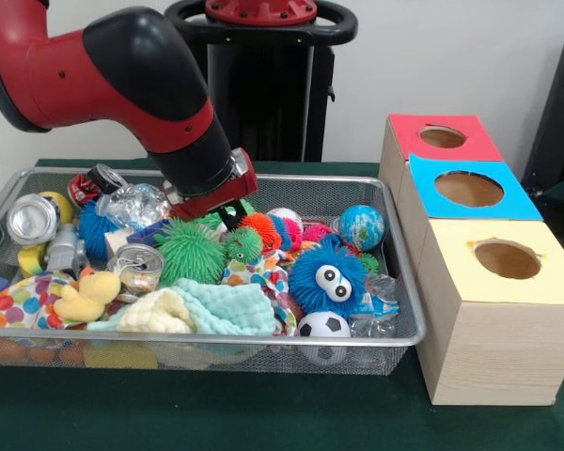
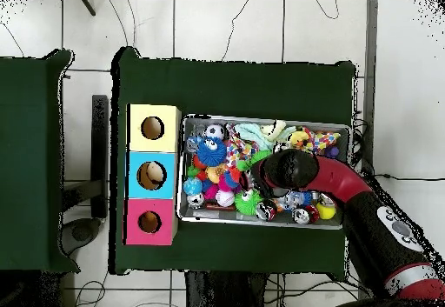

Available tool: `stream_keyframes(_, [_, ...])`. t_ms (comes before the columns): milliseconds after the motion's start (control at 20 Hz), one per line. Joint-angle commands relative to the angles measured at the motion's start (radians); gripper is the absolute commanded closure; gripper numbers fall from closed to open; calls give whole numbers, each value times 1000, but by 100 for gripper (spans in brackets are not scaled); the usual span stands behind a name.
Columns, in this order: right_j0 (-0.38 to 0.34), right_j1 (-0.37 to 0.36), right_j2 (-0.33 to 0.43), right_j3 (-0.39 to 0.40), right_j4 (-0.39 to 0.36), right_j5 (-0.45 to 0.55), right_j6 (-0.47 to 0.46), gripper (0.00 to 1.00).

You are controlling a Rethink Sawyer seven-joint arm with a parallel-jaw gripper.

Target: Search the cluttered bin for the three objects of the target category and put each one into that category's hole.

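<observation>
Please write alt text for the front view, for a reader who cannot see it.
A red and black arm reaches down into a wire bin crowded with spiky balls, cans and cloths. Beside the bin stand three boxes with round holes, topped red, blue and yellow.

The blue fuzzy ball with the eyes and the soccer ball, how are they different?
The blue fuzzy ball is covered in soft spikes and has two googly eyes; the soccer ball is smooth, white with black patches, and has no face. The blue fuzzy ball looks clearly bigger. The soccer ball sits against the front wall of the wire bin, with the blue fuzzy ball just behind it. Both are round toys lying in the same bin.
</observation>
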Motion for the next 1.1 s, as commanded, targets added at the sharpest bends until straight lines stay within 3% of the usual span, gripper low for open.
stream_keyframes(50, [7,21,-27,-88,-59,-47,-7,100])
stream_keyframes(250, [7,22,-22,-90,-61,-44,-16,100])
stream_keyframes(300, [4,21,-20,-87,-62,-52,-18,0])
stream_keyframes(850, [-14,17,3,-68,-39,-104,1,0])
stream_keyframes(1100, [-59,27,66,-30,-13,-224,2,0])
